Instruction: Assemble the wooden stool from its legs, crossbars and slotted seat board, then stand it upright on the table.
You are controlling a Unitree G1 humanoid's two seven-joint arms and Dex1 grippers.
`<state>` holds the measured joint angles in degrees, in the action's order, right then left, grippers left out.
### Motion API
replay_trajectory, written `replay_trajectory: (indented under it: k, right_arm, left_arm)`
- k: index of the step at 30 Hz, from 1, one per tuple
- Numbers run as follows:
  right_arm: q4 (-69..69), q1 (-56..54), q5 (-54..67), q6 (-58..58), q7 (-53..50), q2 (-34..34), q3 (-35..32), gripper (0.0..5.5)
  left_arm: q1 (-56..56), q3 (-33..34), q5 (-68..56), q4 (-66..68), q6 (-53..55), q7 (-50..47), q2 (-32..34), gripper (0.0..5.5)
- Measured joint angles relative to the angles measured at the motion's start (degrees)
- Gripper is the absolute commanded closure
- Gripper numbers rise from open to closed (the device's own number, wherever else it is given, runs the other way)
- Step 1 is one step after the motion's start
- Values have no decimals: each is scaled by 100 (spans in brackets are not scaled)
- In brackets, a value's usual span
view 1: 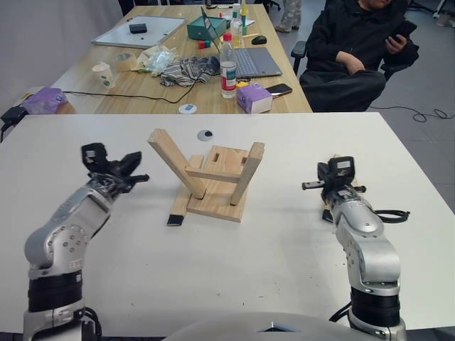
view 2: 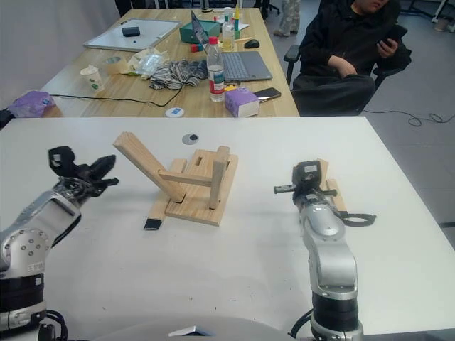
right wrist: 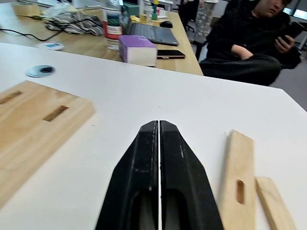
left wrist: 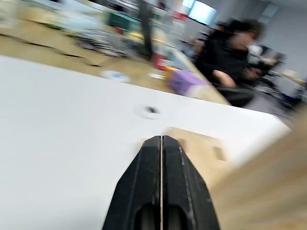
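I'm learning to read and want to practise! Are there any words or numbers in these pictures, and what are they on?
No text here can be read.
Water bottle: its label has print, too small to read.
Purple box: any print is too small to read.
Paper cup: a green mark, too small to read.
Wooden seat board: no writing on it.

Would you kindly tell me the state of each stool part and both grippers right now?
seat board: lying flat
standing legs: on the board, leaning, crossbar between them
loose leg: lying flat, unattached
left gripper: shut, empty
right gripper: shut, empty
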<state>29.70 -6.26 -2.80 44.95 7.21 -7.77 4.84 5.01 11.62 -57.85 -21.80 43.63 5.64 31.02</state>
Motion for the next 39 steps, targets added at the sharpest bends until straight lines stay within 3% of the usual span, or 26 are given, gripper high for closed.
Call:
replay_trajectory:
  k: [1, 5, 11, 12, 14, 16, 20, 23, 26, 30, 33, 39]
  right_arm:
    - [-107, -441, -55, 97, 132, 61, 533, 545]
    - [-597, -1342, -401, 639, 145, 52, 893, 545]
    - [-501, -1299, -271, 826, 664, -142, 906, 545]
    - [-658, -1290, 56, 722, 826, -177, 660, 545]
    - [-1056, -1730, 816, 271, 675, 214, -612, 545]
    - [-1541, -2984, 1502, -490, 322, 499, -1687, 545]
    - [-2630, -5570, 2513, -1565, 498, 516, -2208, 545]
    - [-2997, -6677, 3063, -1721, 674, 538, -2159, 545]
    - [-2712, -6335, 3439, -1276, 506, 972, -1817, 545]
    - [-2240, -4225, 3567, -476, 202, 1391, -903, 545]
    - [-2145, -3061, 3223, -847, 342, 1295, -593, 545]
    - [-2202, -2266, 2962, -1041, 440, 1151, -217, 545]
  left_arm:
    - [74, -407, -124, -521, 455, -292, -47, 550]
    - [439, -731, -181, -847, 1602, -2284, -251, 550]
    - [605, -664, -302, -967, 2235, -2686, -324, 550]
    - [688, -554, -314, -713, 2122, -2222, -157, 550]
    - [1303, 257, -54, 129, 1082, -1609, -61, 550]
    - [2084, 859, 289, 835, -32, -1331, -95, 550]
    - [4594, 728, 465, 1954, -973, -705, -543, 550]
    - [6193, 435, 664, 2516, -1268, -268, -750, 550]
    - [5653, 458, 584, 2324, -1118, -377, -1181, 550]
    - [3593, 48, 626, 1739, -970, -837, -2271, 550]
    - [3076, -133, 948, 1451, -1281, -745, -2406, 550]
    - [2881, -246, 1285, 1302, -1415, -616, -2484, 550]
